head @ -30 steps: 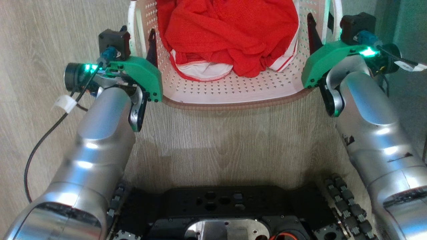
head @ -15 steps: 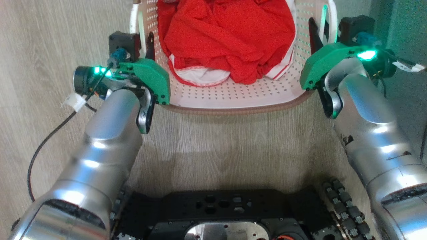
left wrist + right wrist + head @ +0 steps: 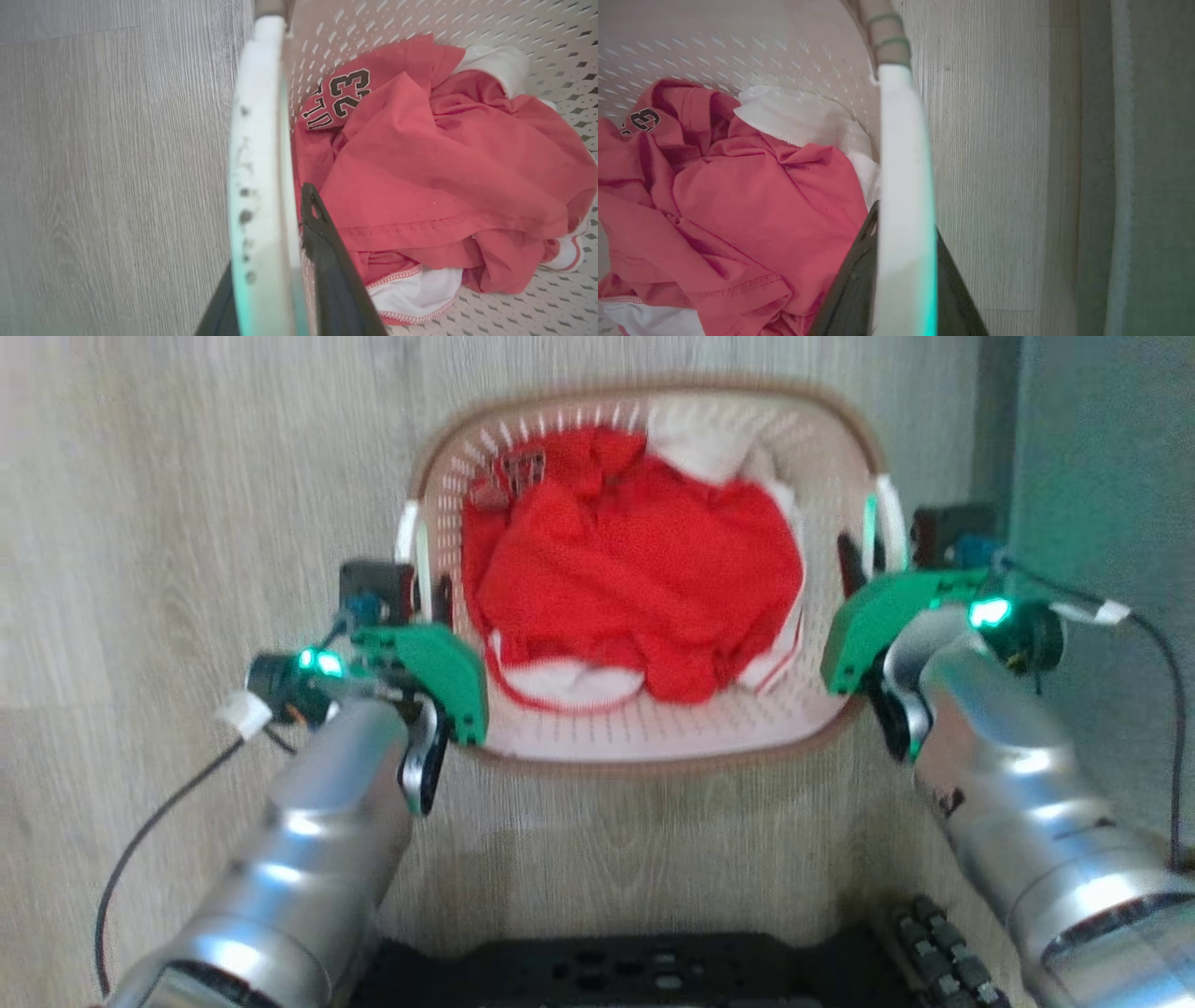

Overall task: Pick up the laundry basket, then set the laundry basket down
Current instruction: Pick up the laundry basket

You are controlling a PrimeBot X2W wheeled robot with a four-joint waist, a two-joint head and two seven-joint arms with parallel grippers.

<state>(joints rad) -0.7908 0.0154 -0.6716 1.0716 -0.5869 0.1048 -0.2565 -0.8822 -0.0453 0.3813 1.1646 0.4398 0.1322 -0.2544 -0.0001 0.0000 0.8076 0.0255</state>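
Change: the head camera has shifted, so the whole laundry basket [image 3: 653,763] is now seen where before only its near half was; both pincers have now closed on the handles.
Floor [image 3: 187,523]: pale wood planks, all around the basket.
Left pincer [image 3: 431,593]: closed onto the left handle [image 3: 257,140], one dark finger inside the basket wall and one outside, with the white bar between them.
Laundry basket: directly ahead, between the two arms; I cannot tell if its base touches the floor.
Red garment [image 3: 635,579]: crumpled inside the basket, with a printed "23" [image 3: 348,93] toward the left wall.
White cloth [image 3: 709,439]: at the far side, partly under the red.
Right pincer [image 3: 864,560]: closed onto the right handle [image 3: 903,163] in the same way, with a finger on each side.
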